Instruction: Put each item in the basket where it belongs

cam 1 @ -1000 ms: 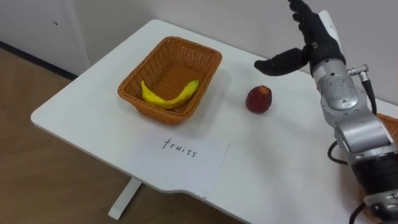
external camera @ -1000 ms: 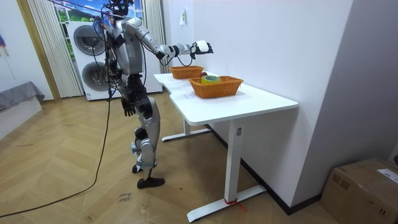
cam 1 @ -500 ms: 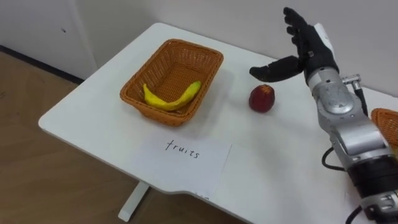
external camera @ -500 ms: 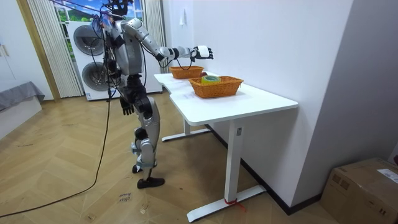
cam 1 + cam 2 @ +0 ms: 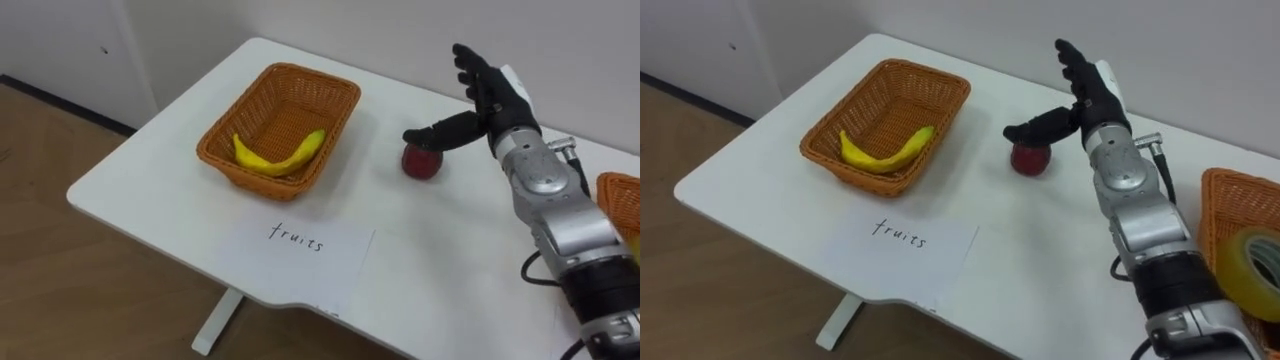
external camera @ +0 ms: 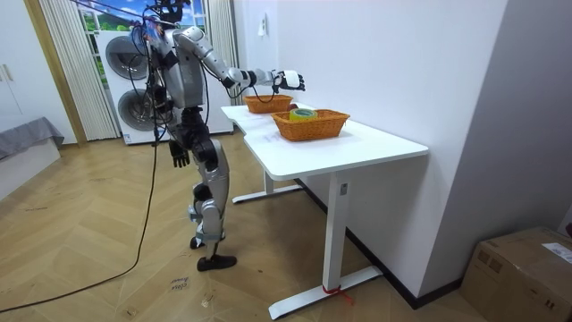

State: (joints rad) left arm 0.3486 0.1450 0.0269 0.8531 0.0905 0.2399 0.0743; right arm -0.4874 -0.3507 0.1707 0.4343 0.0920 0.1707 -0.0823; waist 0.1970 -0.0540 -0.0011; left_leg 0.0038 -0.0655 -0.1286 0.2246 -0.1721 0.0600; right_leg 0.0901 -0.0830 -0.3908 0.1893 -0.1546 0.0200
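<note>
Nearest you: a paper sheet (image 5: 300, 262) with handwriting, flat at the front edge of the white table (image 5: 140, 185).

To your right, the second basket (image 5: 1228, 198) sits at the table's right side with a tape roll (image 5: 1252, 262) inside it. The right forearm runs up past it from the lower right.

Mid-table on the left is the fruit basket (image 5: 262, 185), just behind the paper. One banana (image 5: 272, 156) lies in it, curved along the near wall.

The apple (image 5: 424, 164) is not sorted yet. It's on the bare tabletop to the right of the fruit basket, clear of it, upright.

Right hand (image 5: 497, 95) is above and to the right of the apple. Fingers are straight and spread, pointing up and away, and the thumb is stretched out sideways over the apple's top. Nothing is gripped. You can't tell from either eye view whether the thumb tip touches the apple or just hovers over it.

In the room view, the robot stands upright at the table's end on the room view's left, right arm stretched out level over the baskets, washing machines behind it. Left hand (image 6: 180, 155) hangs by the hip. It's too small there to read its fingers.

Past the table: plain white wall.
</note>
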